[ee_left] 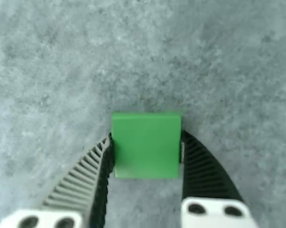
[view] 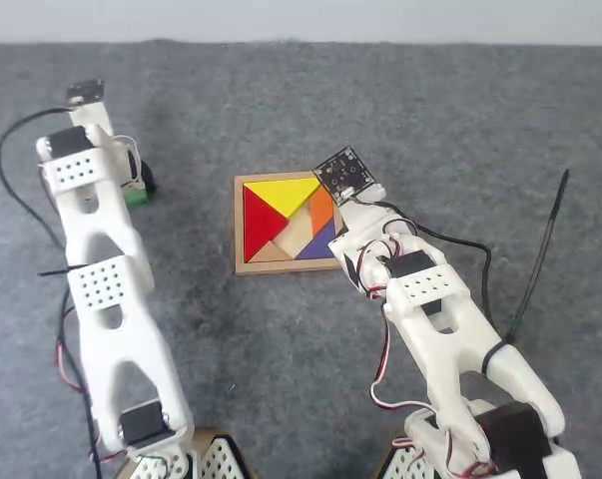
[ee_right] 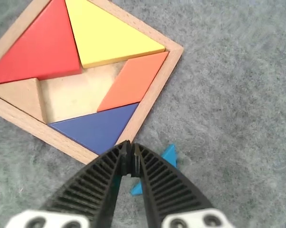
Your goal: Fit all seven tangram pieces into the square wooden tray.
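Observation:
The square wooden tray (view: pixel 239 225) lies mid-table on the grey mat. In the right wrist view it (ee_right: pixel 173 52) holds a red triangle (ee_right: pixel 38 47), a yellow triangle (ee_right: pixel 109 35), an orange parallelogram (ee_right: pixel 133 80), a dark blue triangle (ee_right: pixel 95 130) and a plain wood triangle (ee_right: pixel 22 95), around a bare gap (ee_right: pixel 74 95). My right gripper (ee_right: pixel 129 159) is shut and empty over the tray's near corner. Partly behind its fingers, a light blue triangle (ee_right: pixel 170 156) lies on the mat. Far left, my left gripper (ee_left: pixel 146 138) is shut on the green square (ee_left: pixel 146 145), also seen from above (view: pixel 138 196).
A thin black strap (view: pixel 540 254) sticks out from the right arm, beside the arm's black cable (view: pixel 470 249). Grey mat (view: pixel 281 369) stretches open in front of the tray and between the arms. The table's far edge (view: pixel 301 42) runs along the back.

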